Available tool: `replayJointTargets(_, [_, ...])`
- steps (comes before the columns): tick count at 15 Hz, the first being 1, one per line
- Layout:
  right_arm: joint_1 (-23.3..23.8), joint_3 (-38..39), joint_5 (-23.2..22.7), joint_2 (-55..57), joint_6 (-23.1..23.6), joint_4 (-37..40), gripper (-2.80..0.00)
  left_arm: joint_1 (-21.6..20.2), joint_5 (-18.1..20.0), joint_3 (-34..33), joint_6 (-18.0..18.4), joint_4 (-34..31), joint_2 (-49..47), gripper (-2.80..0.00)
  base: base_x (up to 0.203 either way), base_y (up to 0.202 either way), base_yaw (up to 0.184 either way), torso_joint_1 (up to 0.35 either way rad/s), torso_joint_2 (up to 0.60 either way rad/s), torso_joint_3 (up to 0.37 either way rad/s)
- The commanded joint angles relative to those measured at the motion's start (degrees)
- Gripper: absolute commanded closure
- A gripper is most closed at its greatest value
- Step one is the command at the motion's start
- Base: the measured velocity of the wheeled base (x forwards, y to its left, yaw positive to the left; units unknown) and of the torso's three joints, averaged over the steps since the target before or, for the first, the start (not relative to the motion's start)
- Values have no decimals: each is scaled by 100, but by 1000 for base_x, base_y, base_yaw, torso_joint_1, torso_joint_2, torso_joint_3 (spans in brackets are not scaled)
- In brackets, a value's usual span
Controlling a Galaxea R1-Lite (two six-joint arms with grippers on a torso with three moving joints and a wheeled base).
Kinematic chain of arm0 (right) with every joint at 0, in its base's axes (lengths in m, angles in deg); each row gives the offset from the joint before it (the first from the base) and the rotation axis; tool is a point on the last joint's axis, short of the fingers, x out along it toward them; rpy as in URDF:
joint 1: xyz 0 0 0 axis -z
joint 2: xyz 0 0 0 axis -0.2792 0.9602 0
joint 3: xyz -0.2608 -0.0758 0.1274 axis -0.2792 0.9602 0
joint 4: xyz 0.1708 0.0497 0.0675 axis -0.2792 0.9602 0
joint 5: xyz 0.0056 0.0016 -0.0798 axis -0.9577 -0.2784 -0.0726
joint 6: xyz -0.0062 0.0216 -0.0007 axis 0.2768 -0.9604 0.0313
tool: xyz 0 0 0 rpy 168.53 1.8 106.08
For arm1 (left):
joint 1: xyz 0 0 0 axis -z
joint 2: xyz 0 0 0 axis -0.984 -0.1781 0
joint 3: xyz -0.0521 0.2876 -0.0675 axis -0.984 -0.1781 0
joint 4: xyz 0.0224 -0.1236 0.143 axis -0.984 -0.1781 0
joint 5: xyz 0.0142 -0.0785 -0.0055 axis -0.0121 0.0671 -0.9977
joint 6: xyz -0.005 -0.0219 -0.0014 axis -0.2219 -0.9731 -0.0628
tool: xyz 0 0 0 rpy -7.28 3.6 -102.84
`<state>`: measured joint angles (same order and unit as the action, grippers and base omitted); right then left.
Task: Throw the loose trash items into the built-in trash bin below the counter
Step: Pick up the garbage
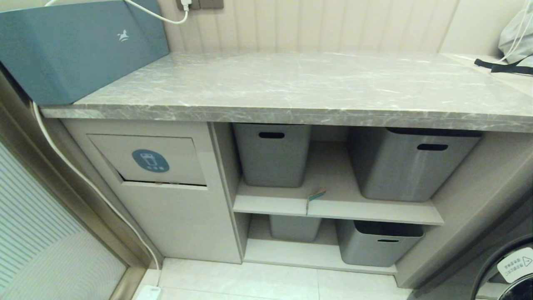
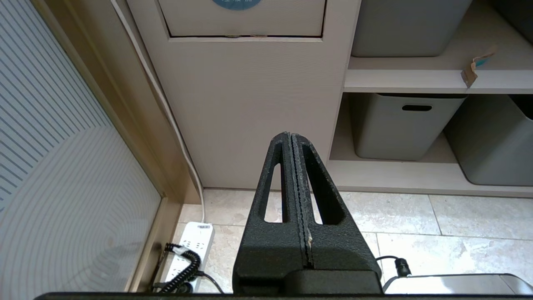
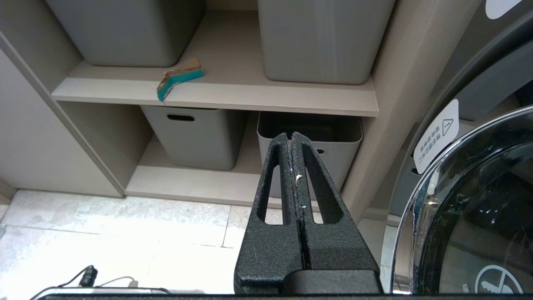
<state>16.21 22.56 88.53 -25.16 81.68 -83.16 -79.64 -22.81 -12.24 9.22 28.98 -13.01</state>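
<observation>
One torn cardboard scrap [image 1: 316, 195], turquoise on one face and brown on the other, lies at the front edge of the upper shelf between two grey tubs; it also shows in the left wrist view [image 2: 474, 68] and the right wrist view [image 3: 179, 78]. The built-in trash bin [image 1: 152, 160] is a beige flap with a blue sticker, under the left end of the grey marble counter [image 1: 291, 87]; its lower edge [image 2: 245, 25] shows to the left wrist. My left gripper [image 2: 291, 135] hangs low before the cabinet, shut and empty. My right gripper [image 3: 290, 135], shut and empty, points at the lower shelf.
Grey tubs [image 1: 272, 154] [image 1: 412, 164] stand on the upper shelf and two more [image 1: 381, 246] below. A blue box [image 1: 79, 46] sits on the counter's left end. A white cable [image 1: 83, 179] runs down to a power strip [image 2: 189, 250] on the tile floor. A washing machine door [image 3: 474, 216] is at the right.
</observation>
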Motion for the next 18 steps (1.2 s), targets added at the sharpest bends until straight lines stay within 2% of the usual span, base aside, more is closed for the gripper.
replayJointTargets(1, [0, 0, 2, 2, -4, -1, 0, -1, 2, -1, 4, -17, -2, 0, 0, 0, 0, 0, 0, 0])
replayJointTargets(18, [0, 0, 2, 2, 5, -1, 0, -1, 46, -1, 197, -26, -9, 0, 0, 0, 0, 0, 0, 0])
